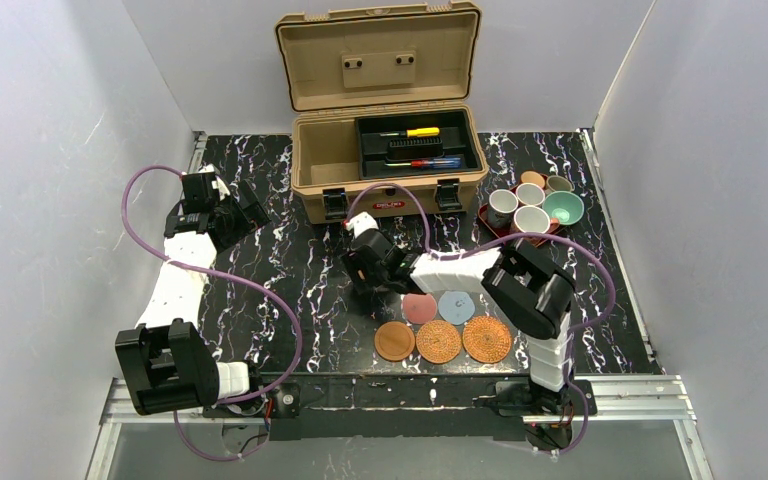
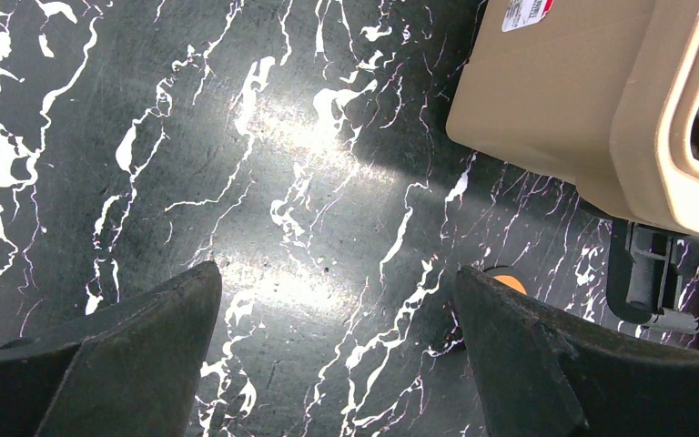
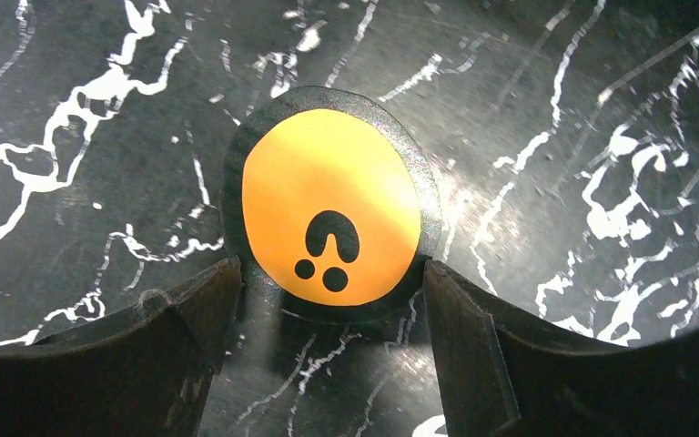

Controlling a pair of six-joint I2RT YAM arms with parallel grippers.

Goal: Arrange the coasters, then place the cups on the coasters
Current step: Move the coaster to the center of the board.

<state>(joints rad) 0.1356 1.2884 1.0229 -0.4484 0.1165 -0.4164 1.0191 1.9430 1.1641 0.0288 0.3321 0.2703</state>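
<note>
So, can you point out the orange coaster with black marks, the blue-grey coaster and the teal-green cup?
orange coaster (image 3: 328,177): right wrist view, its orange face above the marks.
blue-grey coaster (image 1: 455,305): top external view, its centre.
teal-green cup (image 1: 564,207): top external view, its inner bowl.

The surface is black, veined with white like marble. The orange coaster has a dark rim and black marks: an arch over 2 dots. Close by are a pinkish-red coaster, a blue-grey coaster, a smooth brown coaster and 2 woven orange-brown coasters. The toolbox is tan, its inner tray black. On the dark red tray, 3 cups show white insides beside a teal-green cup. The left pincer and right pincer are black, the cables purple.
</note>
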